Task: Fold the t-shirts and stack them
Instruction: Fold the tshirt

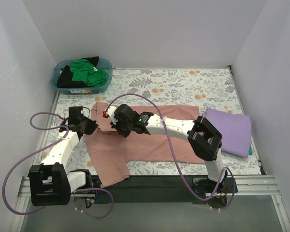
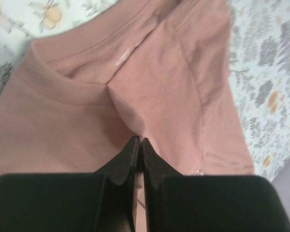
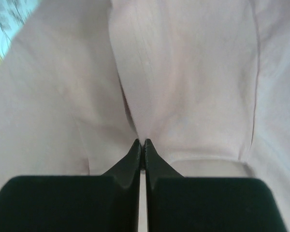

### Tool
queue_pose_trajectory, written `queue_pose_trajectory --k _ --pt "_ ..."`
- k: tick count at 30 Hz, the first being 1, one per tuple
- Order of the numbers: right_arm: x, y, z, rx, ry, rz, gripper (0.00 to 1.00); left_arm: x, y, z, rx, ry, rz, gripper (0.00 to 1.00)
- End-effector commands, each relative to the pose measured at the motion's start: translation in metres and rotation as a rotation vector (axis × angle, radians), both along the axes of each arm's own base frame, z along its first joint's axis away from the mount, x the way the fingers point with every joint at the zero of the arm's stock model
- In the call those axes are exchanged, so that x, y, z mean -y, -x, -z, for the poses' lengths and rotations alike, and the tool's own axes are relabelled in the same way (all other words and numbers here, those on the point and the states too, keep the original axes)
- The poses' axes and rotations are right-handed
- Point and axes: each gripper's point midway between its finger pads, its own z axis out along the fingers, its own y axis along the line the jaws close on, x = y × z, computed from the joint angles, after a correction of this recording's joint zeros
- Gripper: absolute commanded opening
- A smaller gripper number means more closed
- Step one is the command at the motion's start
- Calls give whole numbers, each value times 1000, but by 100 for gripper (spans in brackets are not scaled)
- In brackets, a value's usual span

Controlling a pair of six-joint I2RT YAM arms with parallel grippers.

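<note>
The pink shirt [image 1: 159, 142] lies lengthwise across mid-frame; left claw [image 2: 137, 144] pinches a fold near its collar; right claw [image 3: 141, 144] seemingly pinches cloth just beside.

The pink tee [image 1: 150, 145] lies spread, lavender tee [image 1: 229, 131] folded.

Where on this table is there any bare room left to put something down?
Widest bare stretch: the far floral table cloth, between the teal basket and the right wall, beyond the pink t-shirt. The middle is crowded: the left gripper and right gripper both pinch that shirt, and the folded lavender t-shirt fills the right edge.
</note>
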Motion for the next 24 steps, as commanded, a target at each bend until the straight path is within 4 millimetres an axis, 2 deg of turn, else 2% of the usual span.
queue_pose_trajectory --k 1,6,8,9,10,12,13,14,15,16,18,19,21,22,23,24 --pt "17 20 9 -43 55 -53 1 2 25 17 -65 17 -6 0" --pt "23 39 30 -126 78 -85 5 1 43 23 -76 14 -25 0" --pt "25 45 38 -162 88 -64 22 0 53 30 -90 16 -31 0" --pt "27 46 40 -170 92 -57 31 0 55 29 -87 16 -31 32" --pt "28 48 43 -180 96 -54 42 1 59 30 -95 17 -28 48" --pt "28 52 38 -198 82 -48 60 1 61 24 -78 18 -29 79" --pt "29 53 35 -203 75 -49 79 1 64 22 -82 17 -30 82" --pt "28 57 24 -210 48 -57 98 1 61 13 -58 18 -32 85" --pt "27 59 17 -207 29 -56 98 0 60 7 -43 18 -34 87" --pt "30 60 5 -198 2 -54 98 1 57 -7 -2 17 -32 88" --pt "35 54 -8 -171 -19 2 98 1 52 -21 43 18 -31 89" --pt "40 49 -25 -143 -48 33 98 1 49 -29 69 18 -31 89" --pt "62 31 -26 -88 -31 181 99 3 38 -47 137 21 -7 91" --pt "75 19 -39 -64 -54 246 98 5 34 -47 137 27 5 91" --pt "89 16 -30 -81 -39 281 98 8 29 -49 147 33 26 91" --pt "100 12 -30 -107 -49 327 98 20 23 -56 173 60 101 91"
